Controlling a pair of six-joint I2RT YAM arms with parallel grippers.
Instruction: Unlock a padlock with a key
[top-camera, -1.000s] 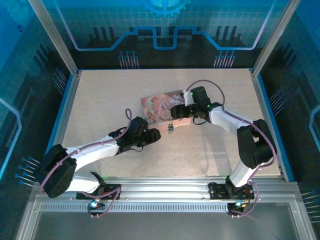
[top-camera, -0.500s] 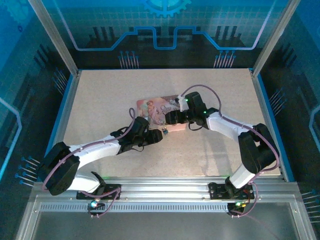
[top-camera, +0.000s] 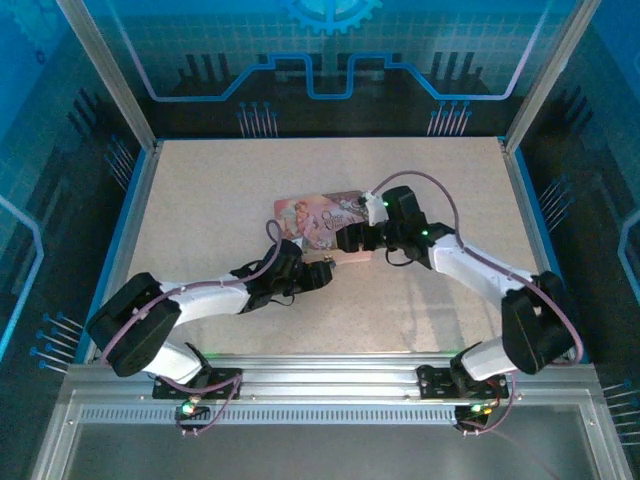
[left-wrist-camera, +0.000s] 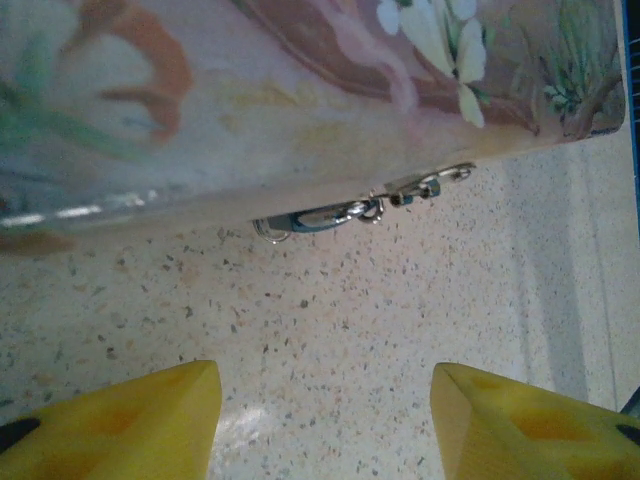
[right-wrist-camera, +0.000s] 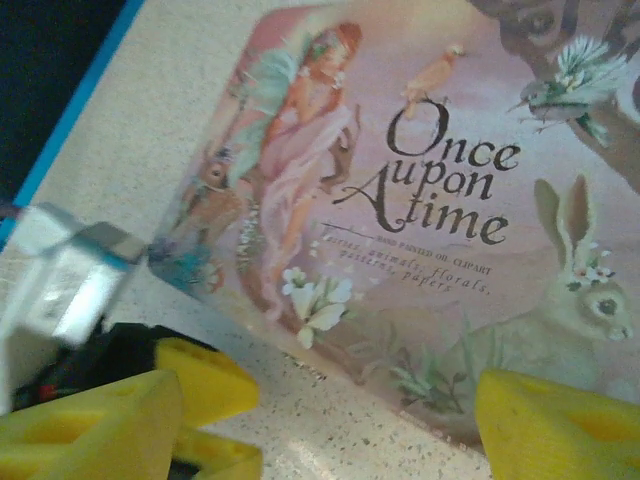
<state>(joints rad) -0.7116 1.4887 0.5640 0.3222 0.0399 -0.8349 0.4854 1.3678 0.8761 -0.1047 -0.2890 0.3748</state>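
Padlock (left-wrist-camera: 318, 216) at pink tin (left-wrist-camera: 300, 100) edge in left wrist close-up; left claw (left-wrist-camera: 325, 415) and right claw (right-wrist-camera: 330, 410) both agape, empty.

Padlock (left-wrist-camera: 310, 217): tiny, elongated, glinting silvery-bluish. We see it hanging from a metal clasp, tucked right against the lower edge of the pink illustrated tin (left-wrist-camera: 300, 90). A thin curved loop shows at its left end, likely the shackle, but it is partly hidden in the tin's shadow. At its right end sits a small ring, and past that a slim silvery piece (left-wrist-camera: 432, 184) runs on along the same tin edge, angled slightly upward. We cannot tell whether that piece is the key, or whether it sits in the lock. Shackle open or closed: too small to tell.
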